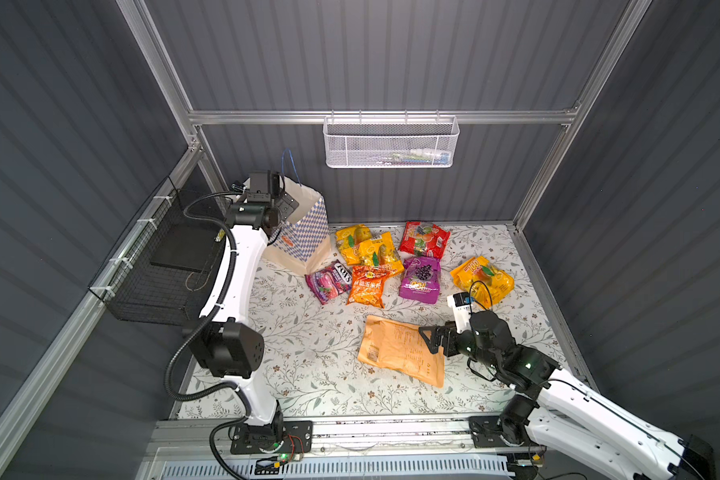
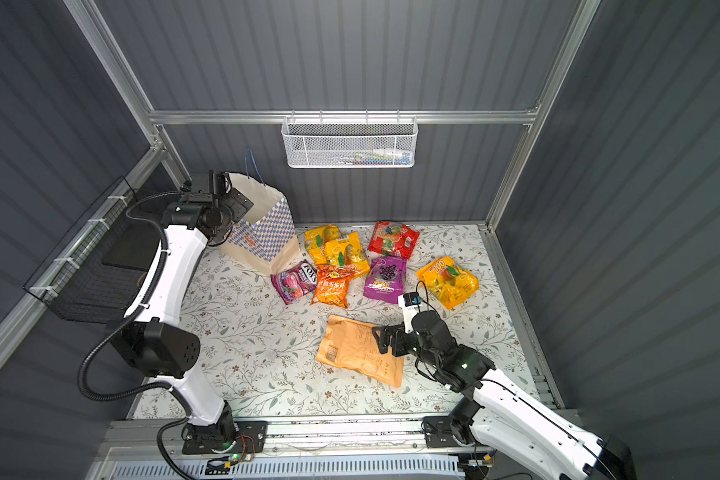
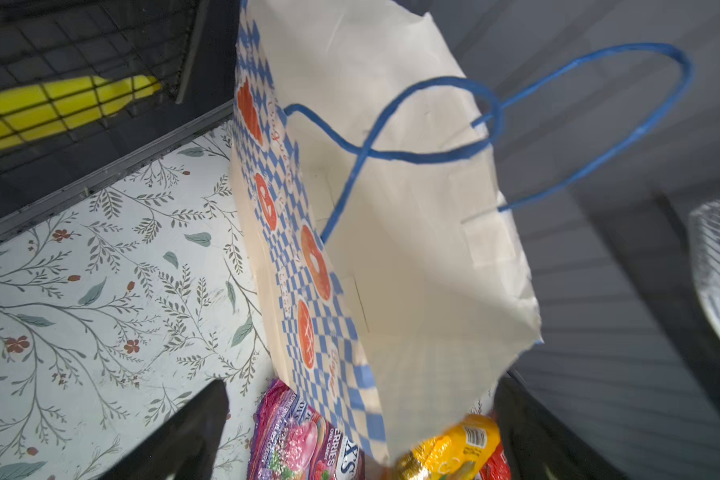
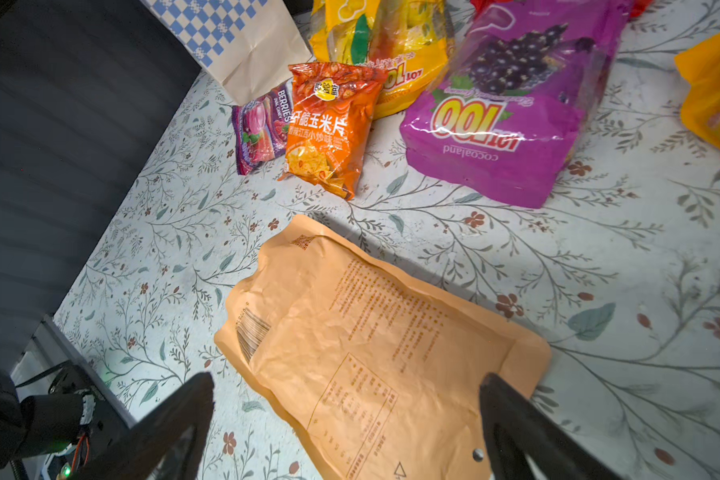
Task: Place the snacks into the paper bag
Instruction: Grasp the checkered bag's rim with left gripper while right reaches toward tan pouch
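The tan pouch (image 1: 395,353) lies flat on the worktop (image 1: 308,332), print side up, just in front of the glossy packets (image 1: 418,278). Its long axis slants from them toward the right arm's base. It looks light, limp and crinkly, so I'd pinch an edge. The right gripper (image 1: 431,340) hangs over its right edge, fingers spread. The left gripper (image 1: 287,205) is at the paper bag (image 1: 304,237) mouth, fingers apart.

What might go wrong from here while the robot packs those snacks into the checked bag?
The tan pouch lies flat and wide; the open right claw over its edge may slip off or crumple it.
The paper bag looks light; the open left claw near its rim might knock it over.
A blue handle droops across the opening and may catch whatever drops in.
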